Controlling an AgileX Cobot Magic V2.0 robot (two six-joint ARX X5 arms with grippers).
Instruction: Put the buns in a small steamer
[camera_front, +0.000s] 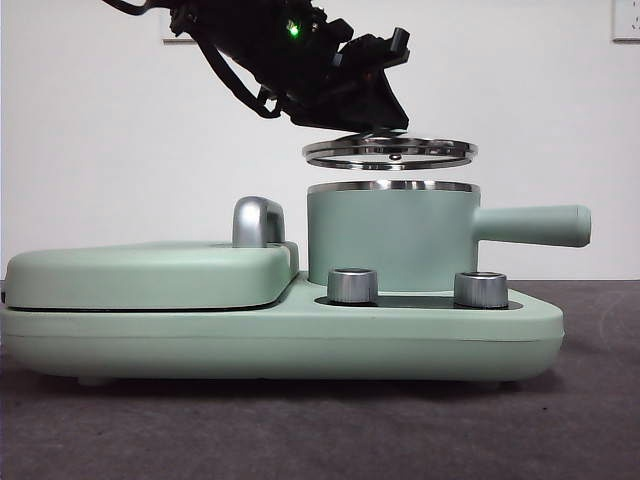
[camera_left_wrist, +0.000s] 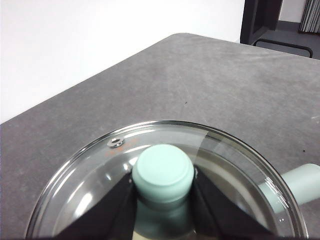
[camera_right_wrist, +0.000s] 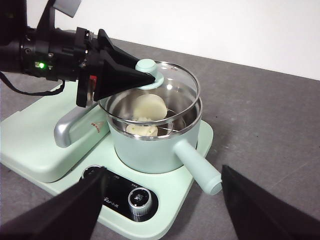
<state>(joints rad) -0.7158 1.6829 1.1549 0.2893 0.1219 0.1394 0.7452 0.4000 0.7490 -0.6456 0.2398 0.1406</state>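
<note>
The small steamer (camera_front: 390, 240) is a mint-green pot with a steel rim and a long side handle (camera_front: 532, 225), standing on the right of the green cooker base. Inside it lie two cream-white buns, one higher (camera_right_wrist: 149, 107) and one lower (camera_right_wrist: 142, 130). The glass lid (camera_front: 390, 152) hovers level, a small gap above the rim. My left gripper (camera_left_wrist: 163, 176) is shut on the lid's green knob (camera_left_wrist: 163, 167) and reaches in from above left (camera_front: 375, 95). My right gripper (camera_right_wrist: 163, 172) hangs open, back from the pot on its knob side.
A flat mint-green griddle plate (camera_front: 150, 272) with a chrome handle (camera_front: 258, 222) fills the left half of the cooker base (camera_front: 300, 345). Two steel dials (camera_front: 352, 285) (camera_front: 480, 289) stand in front of the pot. Dark grey table (camera_left_wrist: 210, 80) surrounds the cooker.
</note>
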